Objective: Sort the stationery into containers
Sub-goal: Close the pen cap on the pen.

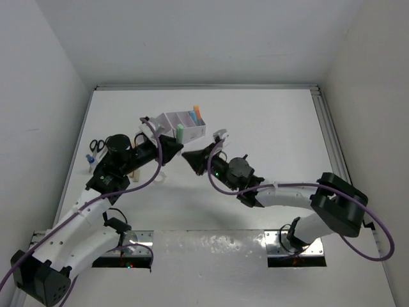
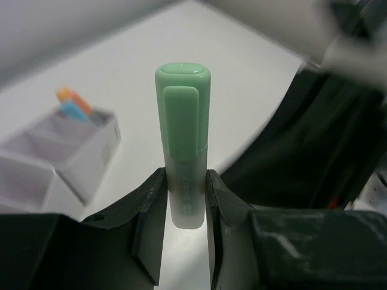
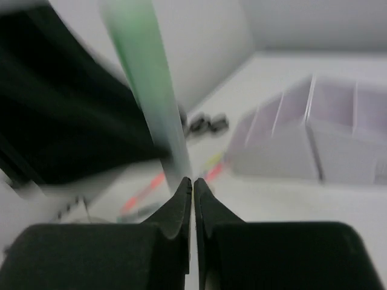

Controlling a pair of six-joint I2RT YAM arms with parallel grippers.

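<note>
Green pen (image 2: 182, 115), grasped by the left hand (image 2: 184, 196) with cap pointing outward, hovers just below the organiser (image 1: 169, 119) at upper centre, while the right hand (image 3: 193, 186) beside it is clenched empty.

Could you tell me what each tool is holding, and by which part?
The left tool grips the green highlighter by its clear lower barrel, cap up; the right tool is shut on nothing.

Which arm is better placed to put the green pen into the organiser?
Left. The left gripper clamps the green pen, with the organiser close by; the right gripper is shut on nothing.
</note>
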